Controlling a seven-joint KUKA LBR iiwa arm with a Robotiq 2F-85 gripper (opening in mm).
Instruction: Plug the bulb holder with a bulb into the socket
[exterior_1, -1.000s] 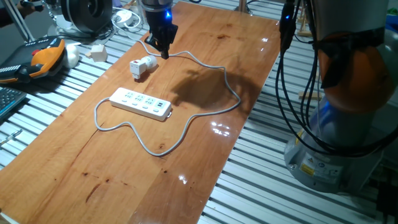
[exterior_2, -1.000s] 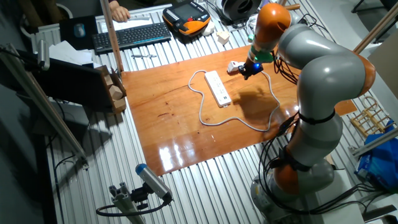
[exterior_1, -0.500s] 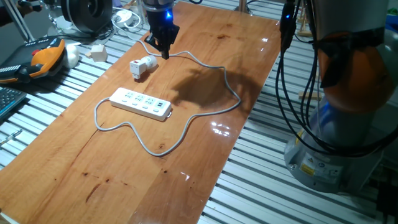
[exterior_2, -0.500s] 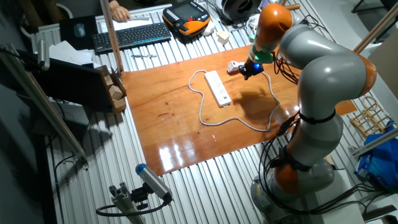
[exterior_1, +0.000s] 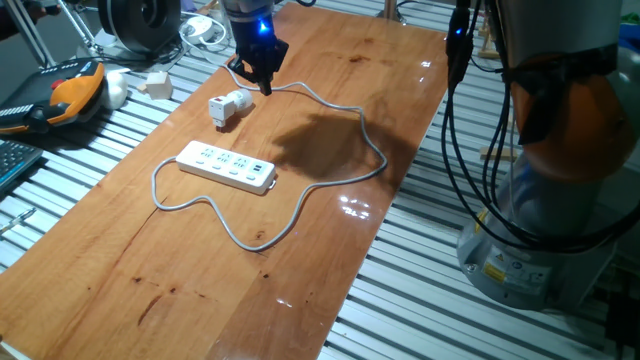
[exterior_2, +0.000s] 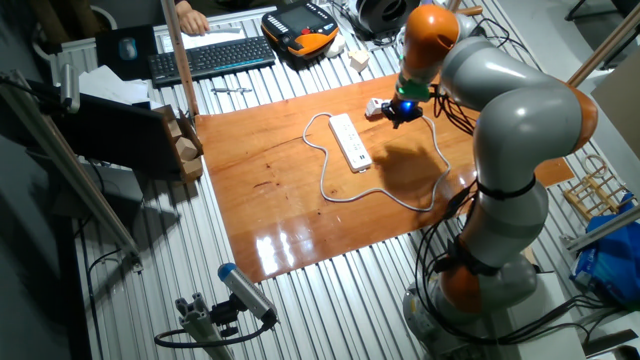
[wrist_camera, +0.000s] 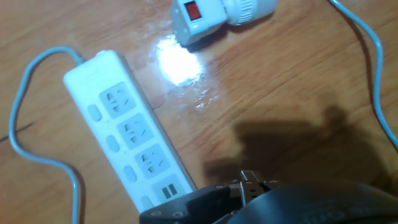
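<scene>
The bulb holder (exterior_1: 228, 106) lies on its side on the wooden table, white with a red mark (wrist_camera: 194, 11), and its bulb (wrist_camera: 252, 7) points toward the cable. It also shows in the other fixed view (exterior_2: 376, 108). The socket (exterior_1: 227, 166) is a long white power strip lying flat nearer the front, seen too in the other fixed view (exterior_2: 350, 142) and in the hand view (wrist_camera: 130, 137). My gripper (exterior_1: 265, 88) hangs just right of the bulb holder and well above the table, apart from it. Its fingers taper to a point, look shut and hold nothing.
The strip's pale grey cable (exterior_1: 340, 150) loops widely across the table and passes under the gripper. A whitish cube (exterior_1: 157, 83) and an orange pendant (exterior_1: 70, 95) lie off the table's left edge. A keyboard (exterior_2: 210, 57) is farther off. The robot base (exterior_1: 560, 200) stands at the right.
The gripper has turned slightly in place. The bulb holder, power strip and cable have not moved.
</scene>
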